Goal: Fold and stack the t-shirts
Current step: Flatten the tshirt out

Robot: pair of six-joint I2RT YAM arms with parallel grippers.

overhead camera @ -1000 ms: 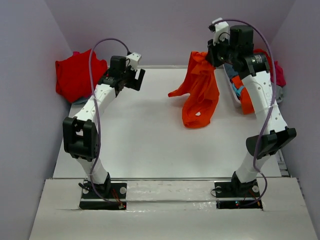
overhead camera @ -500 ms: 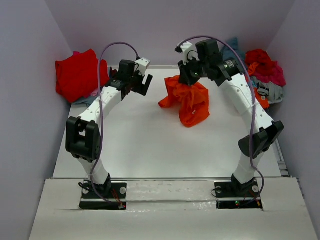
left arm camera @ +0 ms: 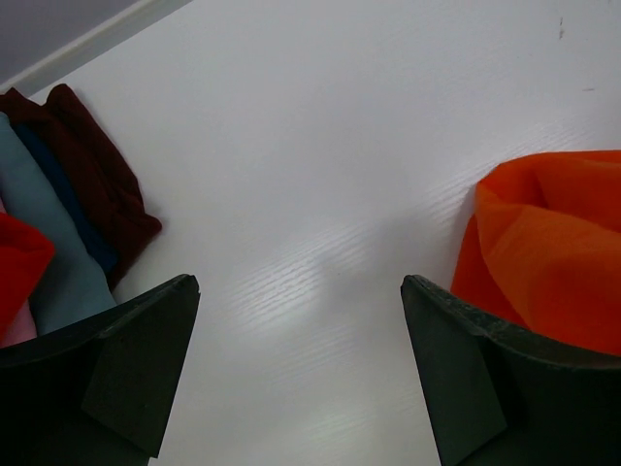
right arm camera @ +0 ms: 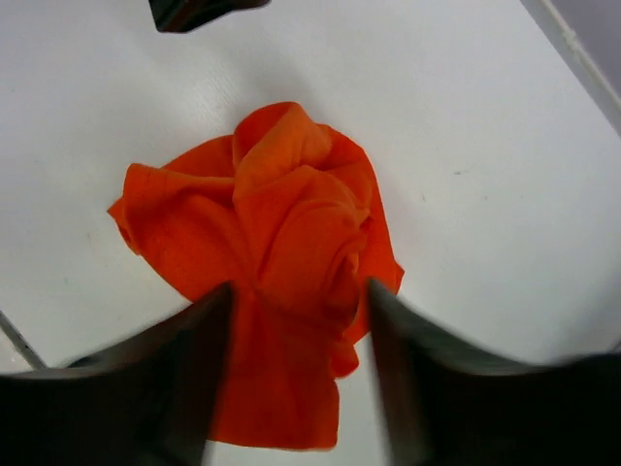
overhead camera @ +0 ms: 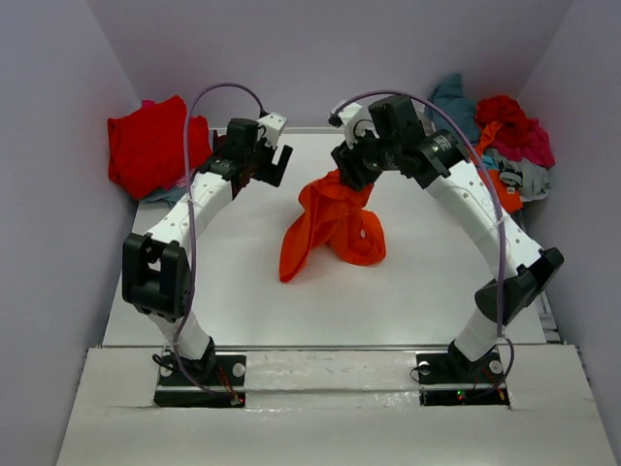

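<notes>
1. A white table (overhead camera: 243,291), walled in pale lilac, carries one loose orange t-shirt (overhead camera: 335,228) at its middle. It lies crumpled there, I judge, so both arms can reach it.
2. The right end effector (right arm camera: 296,379) sits just above the orange t-shirt with nothing between its parted fingers. It has just let go.
3. The left end effector (left arm camera: 301,359), spread wide and empty, hangs just left of the shirt, likely ready to take a hem.
4. Farther left is one stack (overhead camera: 146,146), red on top, with at least three layers. Far right is one unsorted heap (overhead camera: 505,131) in about five colours.

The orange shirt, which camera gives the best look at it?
Right wrist: the orange shirt sits in the middle of the picture, with every crumpled fold clear. The top external view shows the whole heap, but small. The left wrist view catches only one edge of it.
</notes>
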